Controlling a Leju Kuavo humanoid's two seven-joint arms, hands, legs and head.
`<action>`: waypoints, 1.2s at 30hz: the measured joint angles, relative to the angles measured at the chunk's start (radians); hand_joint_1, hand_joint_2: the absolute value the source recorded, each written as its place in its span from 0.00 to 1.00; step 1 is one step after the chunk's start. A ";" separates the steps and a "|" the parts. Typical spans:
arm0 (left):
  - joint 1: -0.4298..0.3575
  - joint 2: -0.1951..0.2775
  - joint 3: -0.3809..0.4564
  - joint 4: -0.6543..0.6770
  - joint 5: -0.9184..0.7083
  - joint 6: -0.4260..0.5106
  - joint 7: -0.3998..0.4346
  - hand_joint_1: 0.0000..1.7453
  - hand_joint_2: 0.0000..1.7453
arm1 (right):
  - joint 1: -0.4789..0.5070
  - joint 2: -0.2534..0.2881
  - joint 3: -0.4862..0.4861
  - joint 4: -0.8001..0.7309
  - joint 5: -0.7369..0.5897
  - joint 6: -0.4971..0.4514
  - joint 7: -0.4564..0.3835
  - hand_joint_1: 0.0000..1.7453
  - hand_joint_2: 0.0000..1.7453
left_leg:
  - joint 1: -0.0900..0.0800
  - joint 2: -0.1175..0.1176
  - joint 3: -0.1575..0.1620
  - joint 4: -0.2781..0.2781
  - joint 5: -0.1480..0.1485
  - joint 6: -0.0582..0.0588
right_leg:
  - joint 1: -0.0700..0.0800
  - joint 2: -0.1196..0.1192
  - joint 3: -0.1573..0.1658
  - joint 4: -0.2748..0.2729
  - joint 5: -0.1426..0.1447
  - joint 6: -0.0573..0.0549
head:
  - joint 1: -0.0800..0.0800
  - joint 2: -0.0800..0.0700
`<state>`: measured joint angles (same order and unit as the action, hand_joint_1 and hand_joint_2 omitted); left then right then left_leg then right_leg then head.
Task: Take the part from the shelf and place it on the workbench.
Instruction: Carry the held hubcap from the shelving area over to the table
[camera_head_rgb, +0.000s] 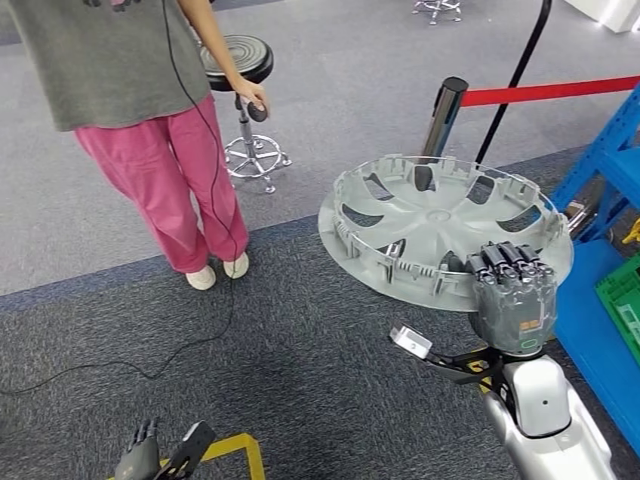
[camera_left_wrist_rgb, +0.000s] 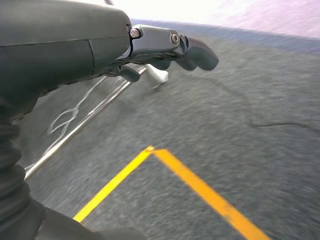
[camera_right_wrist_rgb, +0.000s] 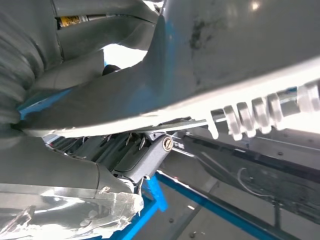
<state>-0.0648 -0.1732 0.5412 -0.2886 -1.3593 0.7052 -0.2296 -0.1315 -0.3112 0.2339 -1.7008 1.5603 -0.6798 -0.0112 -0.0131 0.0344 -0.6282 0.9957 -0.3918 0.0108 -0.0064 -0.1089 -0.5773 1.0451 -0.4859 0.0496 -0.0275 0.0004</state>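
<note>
The part is a round grey wheel cover (camera_head_rgb: 430, 225), held nearly flat above the carpet with its ribbed inner side up. My right hand (camera_head_rgb: 513, 290) grips its near rim, fingers curled over the edge. From the right wrist, the cover's grey underside (camera_right_wrist_rgb: 241, 55) spans the picture above the fingers (camera_right_wrist_rgb: 151, 155). My left hand (camera_head_rgb: 162, 452) hangs low at the bottom left, holding nothing, fingers extended (camera_left_wrist_rgb: 188, 47) over the carpet.
A person in pink trousers (camera_head_rgb: 173, 190) stands at the left, one hand on a black stool (camera_head_rgb: 245, 70). A trailing cable (camera_head_rgb: 113, 365) lies on the carpet. The blue shelf frame (camera_head_rgb: 604, 280) stands right, with a red barrier belt (camera_head_rgb: 551, 92) behind. Yellow floor tape (camera_left_wrist_rgb: 177, 172) marks the carpet.
</note>
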 joint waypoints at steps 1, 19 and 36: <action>0.000 0.002 0.002 0.002 0.000 0.000 0.000 0.00 1.00 | -0.003 -0.009 0.002 -0.001 0.000 0.000 0.009 1.00 1.00 | 0.003 -0.014 0.002 -0.003 0.002 0.006 | -0.002 0.026 -0.014 0.032 -0.020 0.003 | 0.002 0.000; -0.001 0.017 0.024 0.036 0.012 0.000 -0.002 0.00 1.00 | -0.045 -0.135 0.024 -0.025 -0.009 0.000 0.067 1.00 1.00 | 0.011 -0.054 -0.123 0.230 -0.102 -0.034 | -0.006 0.100 -0.015 -0.005 0.030 -0.034 | -0.003 0.000; -0.004 0.020 0.029 0.049 0.021 0.000 -0.010 0.00 1.00 | -0.056 -0.189 0.014 -0.058 -0.034 0.000 0.075 1.00 1.00 | 0.004 -0.074 0.003 0.003 0.000 0.022 | -0.003 0.109 -0.144 0.281 -0.106 0.009 | 0.015 0.000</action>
<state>-0.0687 -0.1529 0.5702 -0.2394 -1.3378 0.7051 -0.2399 -0.1877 -0.5007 0.2476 -1.7590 1.5267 -0.6798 0.0633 -0.0088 -0.0391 -0.6250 0.9988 -0.3918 0.0326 -0.0091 0.0000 -0.7218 1.3265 -0.5922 0.0588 -0.0123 0.0004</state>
